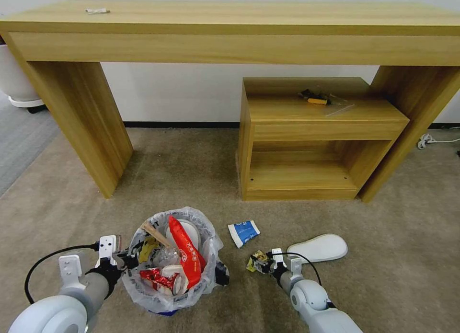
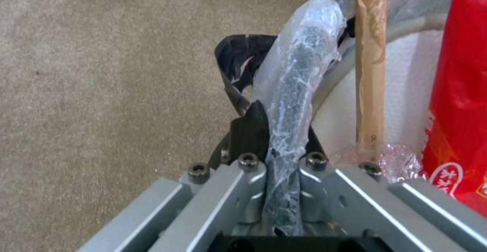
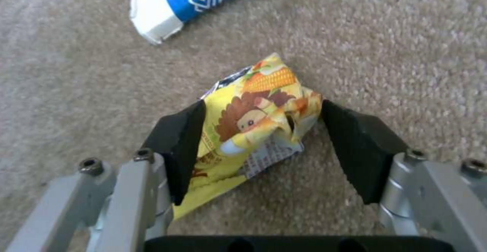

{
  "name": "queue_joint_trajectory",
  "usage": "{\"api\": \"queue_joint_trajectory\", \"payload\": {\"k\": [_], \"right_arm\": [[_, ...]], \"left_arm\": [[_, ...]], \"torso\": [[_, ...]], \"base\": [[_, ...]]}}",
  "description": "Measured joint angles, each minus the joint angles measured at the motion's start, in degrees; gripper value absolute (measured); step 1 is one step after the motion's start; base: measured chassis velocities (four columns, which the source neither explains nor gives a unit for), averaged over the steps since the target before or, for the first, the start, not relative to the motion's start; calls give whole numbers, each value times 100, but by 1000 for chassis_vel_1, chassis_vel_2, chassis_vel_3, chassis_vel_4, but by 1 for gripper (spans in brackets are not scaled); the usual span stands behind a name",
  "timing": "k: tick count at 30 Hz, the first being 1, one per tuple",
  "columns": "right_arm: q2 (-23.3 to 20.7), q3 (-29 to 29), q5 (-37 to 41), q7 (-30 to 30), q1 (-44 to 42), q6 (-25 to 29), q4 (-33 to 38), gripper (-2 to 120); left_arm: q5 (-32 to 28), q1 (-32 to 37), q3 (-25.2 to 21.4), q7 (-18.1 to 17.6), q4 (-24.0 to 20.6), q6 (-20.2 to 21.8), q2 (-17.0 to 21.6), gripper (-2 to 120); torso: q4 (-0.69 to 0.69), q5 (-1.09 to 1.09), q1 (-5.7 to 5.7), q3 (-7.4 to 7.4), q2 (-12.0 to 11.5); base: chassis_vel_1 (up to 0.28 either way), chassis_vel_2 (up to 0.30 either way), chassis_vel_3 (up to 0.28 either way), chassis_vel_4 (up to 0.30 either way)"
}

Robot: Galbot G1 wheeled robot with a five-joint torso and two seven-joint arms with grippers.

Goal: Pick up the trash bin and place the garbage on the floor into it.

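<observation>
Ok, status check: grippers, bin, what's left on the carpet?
Left gripper shut on trash bin rim. Right gripper open around yellow wrapper, floor level. Blue-white packet, white insole loose. Nothing blocking.

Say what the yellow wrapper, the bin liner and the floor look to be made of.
Yellow wrapper: thin printed plastic film, slightly glossy and creased, lying between the right gripper pads.
Bin liner: clear crinkled plastic film, pinched by the left gripper.
Floor: beige short-pile carpet, matte and fibrous.
</observation>
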Motion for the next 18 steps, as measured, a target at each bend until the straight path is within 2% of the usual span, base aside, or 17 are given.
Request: {"api": "queue_joint_trajectory", "payload": {"k": [3,6,7,9,12,13,15,18], "right_arm": [[41,-1,-2,-22,93,37,-239,55],[99,12,-17,-41,218,174,-507,39],[99,12,-17,-41,218,174,-507,39],[127,20,-43,-42,247,245,-564,32],[142,13,-79,-68,253,280,-568,23],[145,9,-156,-111,254,344,-569,15],[144,31,-267,-144,243,419,-536,12],[68,189,-578,-271,141,581,-88,0]], "left_arm": [[0,-2,12,0,15,0,13,1],[-4,11,11,1,11,0,39,1],[-4,11,11,1,11,0,39,1],[-4,21,19,1,-5,0,44,1],[-2,32,30,2,-12,0,44,1],[-1,45,35,1,-26,0,45,1],[-2,57,35,1,-38,0,51,1],[-33,59,-4,0,-54,0,90,1]], "torso": [[1,1,0,0,0],[-1,-1,-1,-1,1],[-1,-1,-1,-1,1],[-1,-1,0,0,0],[0,1,0,0,0],[1,2,0,0,0],[2,2,0,0,0],[1,2,0,0,0]], "base": [[0,0,0,0],[0,0,0,0],[0,0,0,0],[0,0,0,0],[0,0,0,0],[0,0,0,0],[0,0,0,0],[0,0,0,0]]}}
